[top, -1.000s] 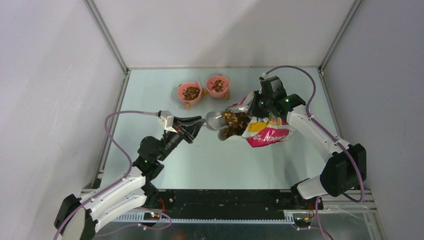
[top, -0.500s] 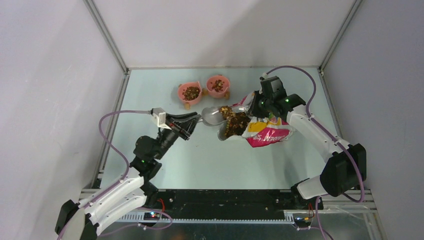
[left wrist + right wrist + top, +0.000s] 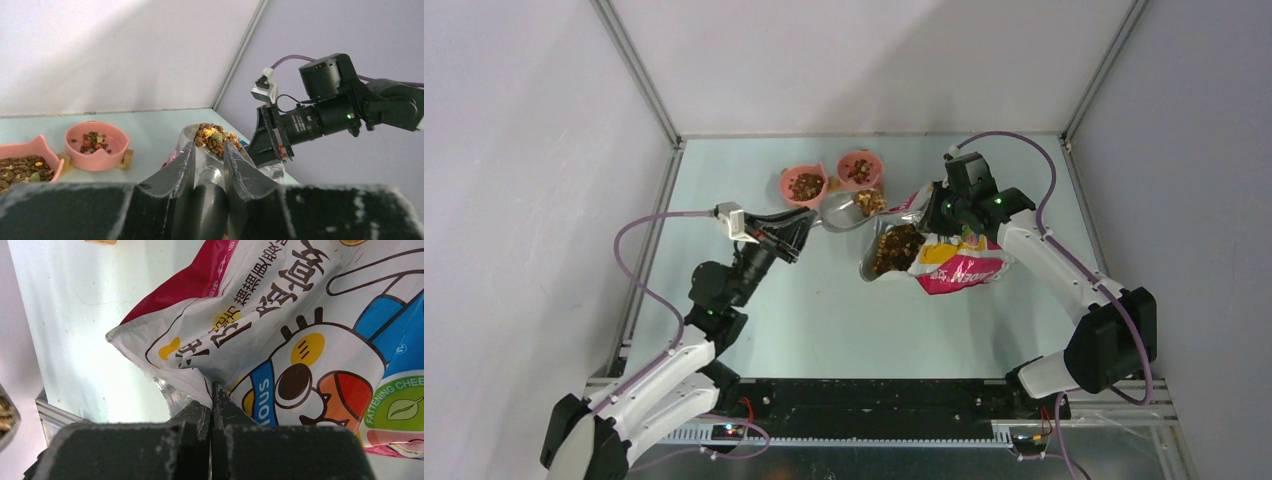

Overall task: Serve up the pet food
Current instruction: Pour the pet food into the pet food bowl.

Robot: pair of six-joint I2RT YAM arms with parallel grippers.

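Note:
My left gripper (image 3: 796, 232) (image 3: 208, 155) is shut on the handle of a grey metal scoop (image 3: 842, 211) (image 3: 206, 172). The scoop carries a heap of brown pet food (image 3: 870, 203) (image 3: 215, 140) and hangs just right of and below the right pink bowl (image 3: 860, 171) (image 3: 97, 145). More pet food (image 3: 896, 249) fills the open mouth of the printed bag (image 3: 954, 262) (image 3: 310, 335). My right gripper (image 3: 936, 206) (image 3: 214, 390) is shut on the bag's upper edge. The left pink bowl (image 3: 805, 186) (image 3: 24, 163) and the right one both hold kibble.
The two bowls sit on small wooden feet near the back of the pale green table (image 3: 844, 310). Metal frame posts and white walls enclose the table. A loose crumb (image 3: 817, 295) lies in front of the left arm.
My left gripper has lifted the loaded scoop out of the bag's mouth and carried it back and left toward the bowls. The right gripper and bag have not moved.

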